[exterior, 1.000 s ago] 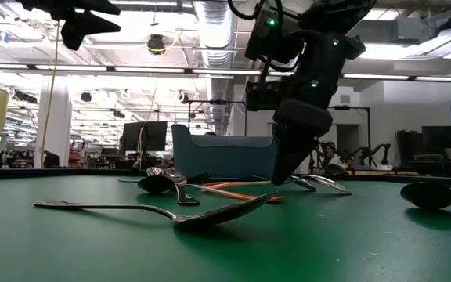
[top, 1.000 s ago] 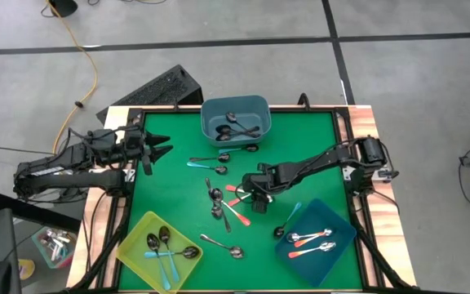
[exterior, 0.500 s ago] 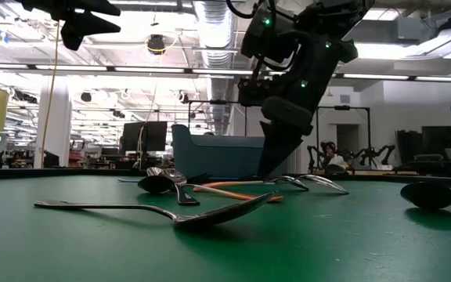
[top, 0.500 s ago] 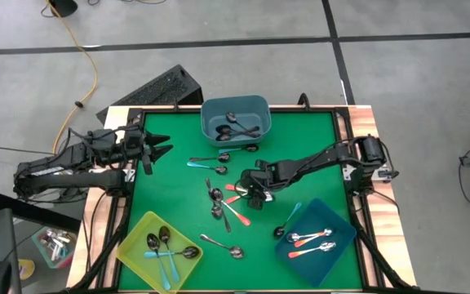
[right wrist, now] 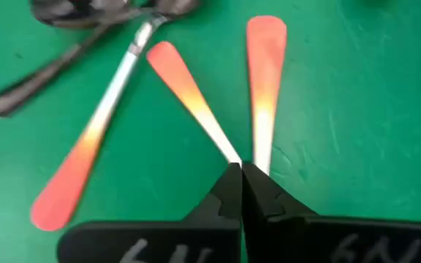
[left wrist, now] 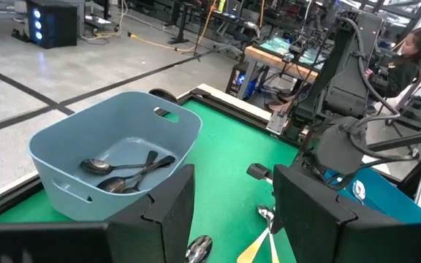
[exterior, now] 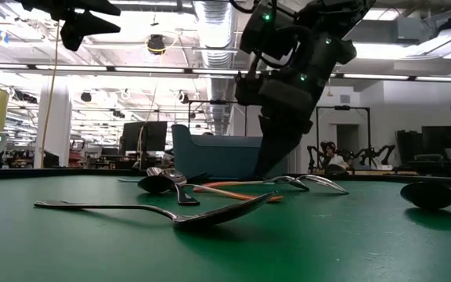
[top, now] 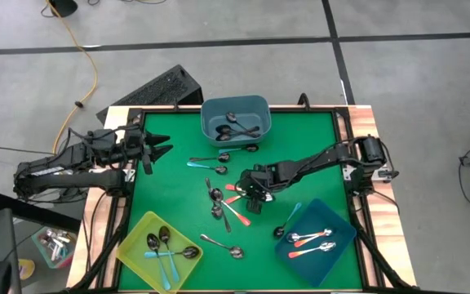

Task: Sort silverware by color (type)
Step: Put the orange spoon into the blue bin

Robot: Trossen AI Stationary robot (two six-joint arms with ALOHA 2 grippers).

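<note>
Orange-handled spoons (right wrist: 196, 109) fanned at the middle of the green table (top: 178, 196), right end effector (top: 250, 187) down among them, clenched on one orange handle, more spoons scattered nearby and lying in grey-blue bin (top: 213, 111), yellow bin (top: 135, 247), dark blue bin (top: 341, 245), left end effector (top: 160, 153) released, hovering over the table's left edge

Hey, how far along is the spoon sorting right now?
Partly done: some spoons already lie in the grey bin, yellow bin and blue bin. In hand: the right end effector is shut at the necks of two orange spoons mid-table; a grip isn't clear. The left end effector waits open at the table's left edge. Left: about ten loose spoons, including teal and dark ones.
</note>
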